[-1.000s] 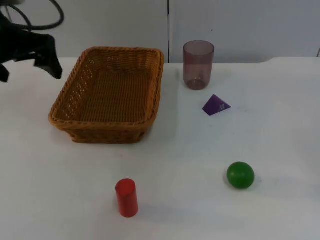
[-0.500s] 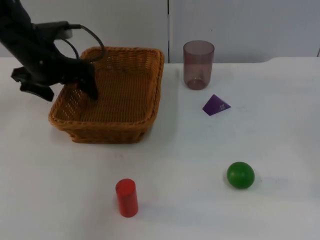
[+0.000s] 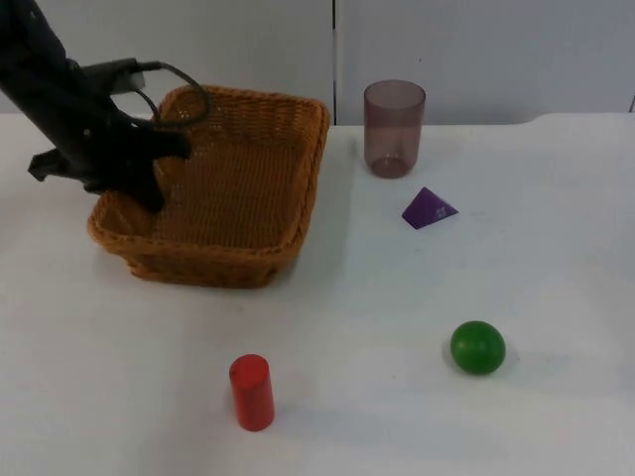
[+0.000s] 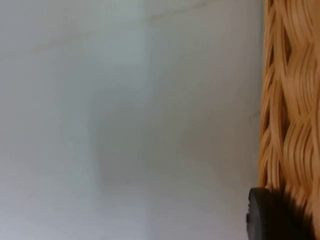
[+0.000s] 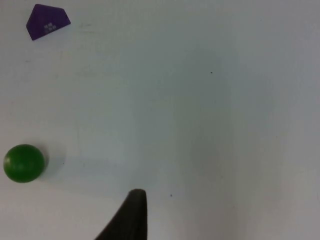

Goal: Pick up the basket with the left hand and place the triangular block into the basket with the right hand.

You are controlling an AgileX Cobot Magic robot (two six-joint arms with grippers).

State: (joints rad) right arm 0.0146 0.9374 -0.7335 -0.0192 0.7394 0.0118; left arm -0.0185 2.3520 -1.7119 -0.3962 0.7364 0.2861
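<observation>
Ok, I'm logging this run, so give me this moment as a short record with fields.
left gripper: at the basket's left rim, gripping it
basket: wicker, on the table, holds no block
triangular block: purple, on the table right of the basket, below the cup
right gripper: above bare table near the green ball, waiting
red cylinder: upright, near front edge
</observation>
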